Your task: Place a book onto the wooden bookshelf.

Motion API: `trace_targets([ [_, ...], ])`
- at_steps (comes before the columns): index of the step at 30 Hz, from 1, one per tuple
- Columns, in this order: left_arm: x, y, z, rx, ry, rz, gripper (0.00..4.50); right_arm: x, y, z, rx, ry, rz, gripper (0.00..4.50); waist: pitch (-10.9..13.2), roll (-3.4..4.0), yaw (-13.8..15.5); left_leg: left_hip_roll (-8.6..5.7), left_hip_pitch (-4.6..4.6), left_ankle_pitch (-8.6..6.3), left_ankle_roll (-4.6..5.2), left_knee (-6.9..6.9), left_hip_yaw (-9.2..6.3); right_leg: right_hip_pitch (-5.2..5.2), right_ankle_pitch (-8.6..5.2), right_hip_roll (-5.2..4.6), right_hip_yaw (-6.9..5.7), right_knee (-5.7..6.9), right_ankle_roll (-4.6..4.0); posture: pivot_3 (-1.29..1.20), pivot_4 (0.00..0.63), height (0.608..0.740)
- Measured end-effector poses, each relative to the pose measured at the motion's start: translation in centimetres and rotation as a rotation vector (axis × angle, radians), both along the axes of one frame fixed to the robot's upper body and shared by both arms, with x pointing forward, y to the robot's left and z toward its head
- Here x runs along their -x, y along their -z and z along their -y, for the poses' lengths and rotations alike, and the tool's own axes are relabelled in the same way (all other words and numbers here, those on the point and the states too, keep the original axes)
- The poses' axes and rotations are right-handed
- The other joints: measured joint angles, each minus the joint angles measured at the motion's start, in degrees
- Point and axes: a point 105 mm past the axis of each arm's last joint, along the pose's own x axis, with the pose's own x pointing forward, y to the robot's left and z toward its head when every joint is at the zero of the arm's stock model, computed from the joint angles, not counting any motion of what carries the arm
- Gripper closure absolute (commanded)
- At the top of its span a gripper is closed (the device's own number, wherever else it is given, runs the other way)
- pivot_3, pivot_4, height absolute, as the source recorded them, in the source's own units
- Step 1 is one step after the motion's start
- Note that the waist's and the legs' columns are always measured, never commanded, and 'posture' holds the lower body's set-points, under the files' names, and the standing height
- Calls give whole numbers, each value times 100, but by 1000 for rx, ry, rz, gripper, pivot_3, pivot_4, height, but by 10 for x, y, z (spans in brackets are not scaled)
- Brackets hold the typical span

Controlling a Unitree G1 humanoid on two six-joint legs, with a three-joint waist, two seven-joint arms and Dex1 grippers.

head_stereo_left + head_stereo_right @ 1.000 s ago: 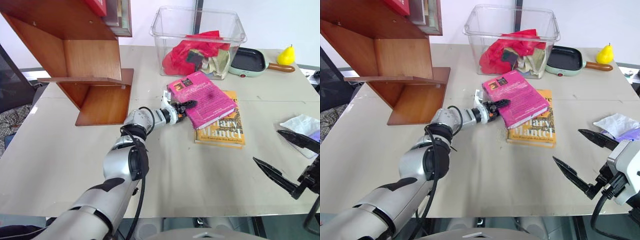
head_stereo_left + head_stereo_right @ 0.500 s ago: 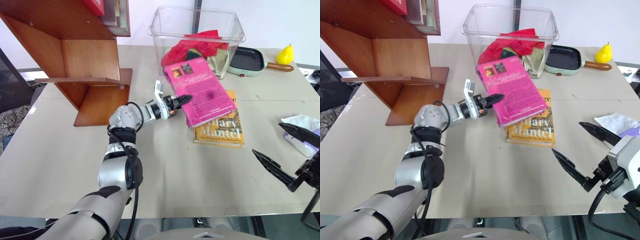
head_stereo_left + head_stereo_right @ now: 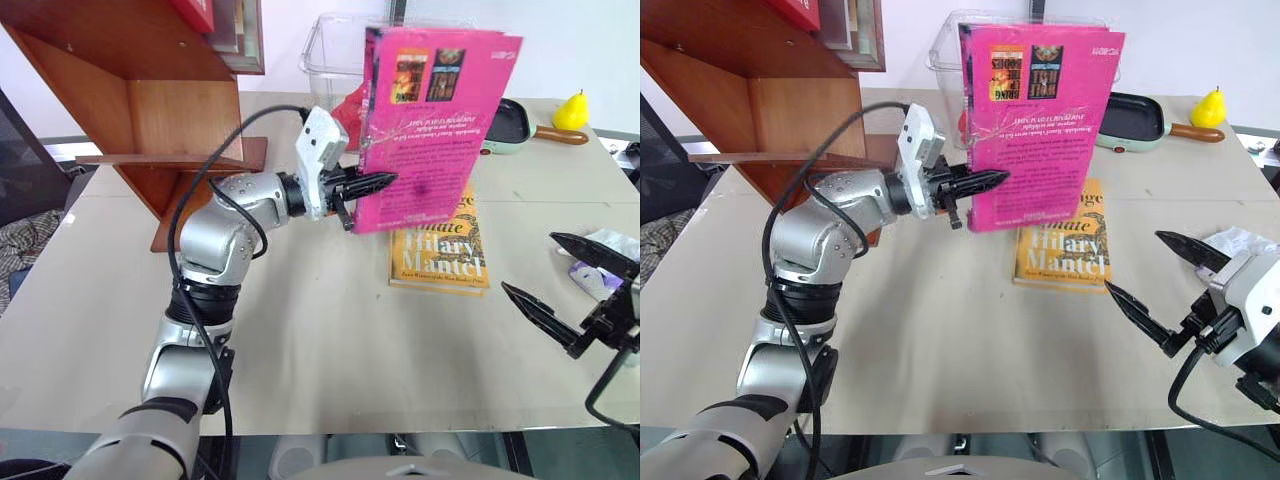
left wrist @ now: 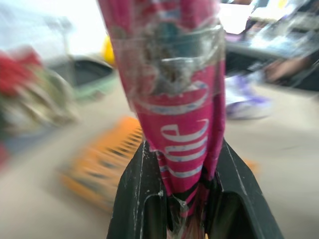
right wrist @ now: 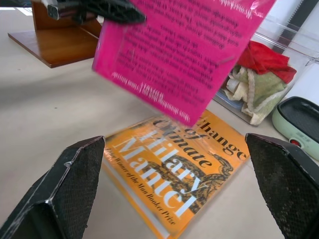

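Centre frame in the head views, the left gripper (image 3: 362, 186) has its two black fingers (image 4: 137, 194) clamped on the spine edge of the bright pink paperback book (image 3: 430, 120), which stands upright in the air with its text-covered back cover facing the camera and two small dark pictures near its top edge. The book is clear of the pale bench (image 3: 330, 340), above and partly in front of the yellow-orange paperback book (image 3: 440, 255) lying flat there. The large reddish-brown wooden bookshelf (image 3: 150, 110) fills the upper left of the frame, apart from the pink book. At the lower right, the right gripper (image 3: 570, 290) holds nothing, its fingers spread wide. Behind the pink book stands a clear plastic bin (image 3: 945, 45) with red cloth inside.
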Motion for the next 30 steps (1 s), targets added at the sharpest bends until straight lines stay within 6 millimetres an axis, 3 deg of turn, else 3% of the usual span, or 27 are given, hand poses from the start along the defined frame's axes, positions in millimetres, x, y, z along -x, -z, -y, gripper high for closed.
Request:
trace_targets([
  [6, -5, -37, 0, -240, -84, 514, 4245, -11, 1, 23, 17, 27, 3, 0, 1, -1, 8, -1, -4, -1, 1, -4, 0, 0, 13, 1, -2, -8, 22, 0, 150, 740],
  [10, -6, -47, -5, -372, -82, 665, 4245, -18, 7, 44, 7, 78, -15, 0, 2, 2, -9, 1, -3, -1, 1, -5, 3, -2, 12, 1, 0, -8, 23, 0, 150, 740],
  [13, -11, -53, -8, -437, -77, 706, 4245, -28, -3, 50, 0, 86, 21, 0, 6, 5, -34, 4, -1, 0, 1, -2, 7, -2, 10, 5, 1, -4, 27, 0, 150, 740],
  [15, -9, -56, -24, -564, -70, 712, 4245, -35, -8, 46, 10, 42, 46, 0, 8, 7, -104, 10, 4, 0, 1, -6, 5, -2, 8, 10, 1, -2, 30, 0, 150, 740],
  [18, -7, -64, -44, -683, -86, 679, 4245, -47, 3, 47, 0, 12, 13, 0, 9, 9, -137, 15, 1, 0, 1, -7, 4, -4, 10, 12, -3, -1, 25, 0, 150, 740],
  [25, -8, -83, -102, -955, -251, 622, 4245, -82, -4, 40, -13, -38, 81, 0, 28, 10, -173, 16, -7, 0, 1, -8, 11, -18, 11, 15, 1, 0, 25, 0, 150, 740],
  [30, 6, -128, -135, -1078, -386, 646, 4245, -106, 7, 35, 2, -100, 73, 0, 41, -4, -138, 12, -15, -1, 2, -8, 11, -21, 9, 11, 1, -3, 28, 0, 150, 740],
])
